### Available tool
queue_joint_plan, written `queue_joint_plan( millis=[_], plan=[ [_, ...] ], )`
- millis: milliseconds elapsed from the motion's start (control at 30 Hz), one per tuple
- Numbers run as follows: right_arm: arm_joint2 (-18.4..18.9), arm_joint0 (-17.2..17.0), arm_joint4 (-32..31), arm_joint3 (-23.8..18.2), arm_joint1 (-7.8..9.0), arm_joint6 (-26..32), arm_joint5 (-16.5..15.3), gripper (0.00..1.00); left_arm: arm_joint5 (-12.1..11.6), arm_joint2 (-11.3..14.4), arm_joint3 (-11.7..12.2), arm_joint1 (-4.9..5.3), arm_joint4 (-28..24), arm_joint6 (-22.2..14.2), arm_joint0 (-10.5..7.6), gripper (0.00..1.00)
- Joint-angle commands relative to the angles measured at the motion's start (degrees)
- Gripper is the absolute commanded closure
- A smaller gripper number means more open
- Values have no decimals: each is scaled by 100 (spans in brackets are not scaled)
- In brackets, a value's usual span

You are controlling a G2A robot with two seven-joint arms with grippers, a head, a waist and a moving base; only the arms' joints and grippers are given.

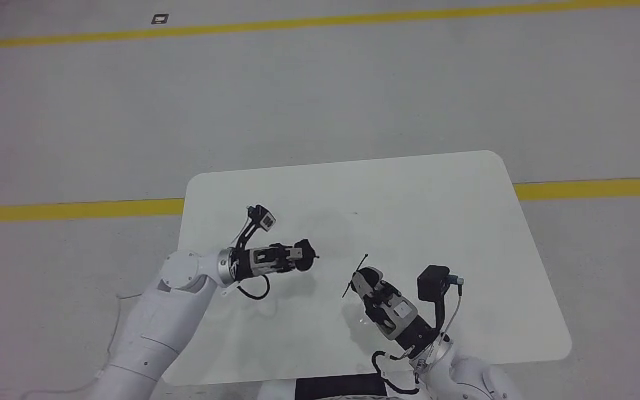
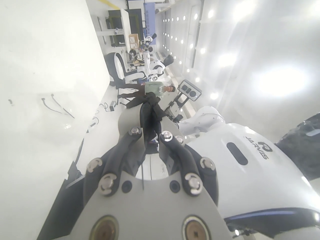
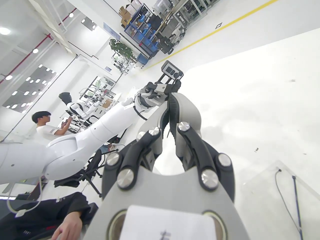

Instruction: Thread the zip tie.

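Observation:
My right gripper (image 1: 357, 283) is near the table's front middle, shut on a thin black zip tie (image 1: 363, 264) that sticks out past its fingertips toward the far side. In the right wrist view the fingers (image 3: 175, 106) are pressed together with the tie's strand (image 3: 169, 132) between them. My left gripper (image 1: 308, 252) sits a short way to the left, pointing at the right one, with a gap between them. Its fingers (image 2: 146, 113) are shut, and a thin black strand (image 2: 142, 176) runs back from between them.
The white table (image 1: 450, 200) has rounded corners and bare room to the right and at the back. Spare black zip ties (image 2: 57, 106) lie in a clear tray on the table, the same ties (image 3: 295, 193) showing in the right wrist view.

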Motion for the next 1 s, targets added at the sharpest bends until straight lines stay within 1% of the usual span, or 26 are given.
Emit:
queue_joint_plan(
  millis=[0, 133, 200, 267, 900, 967],
  plan=[
    [0, 0, 0, 0, 0, 0, 0, 100, 0, 39, -10, -23, 168, 271, 7, 100],
    [0, 0, 0, 0, 0, 0, 0, 100, 0, 92, -87, -82, 510, 825, 69, 100],
    [0, 0, 0, 0, 0, 0, 0, 100, 0, 136, -90, -113, 564, 973, 98, 100],
    [0, 0, 0, 0, 0, 0, 0, 100, 0, 180, -63, -145, 633, 1085, 88, 100],
    [0, 0, 0, 0, 0, 0, 0, 100, 0, 186, -61, -149, 651, 1097, 83, 100],
    [0, 72, -68, 44, -2, -56, 66, 100, 0, 186, -61, -149, 651, 1097, 83, 100]
  ],
)
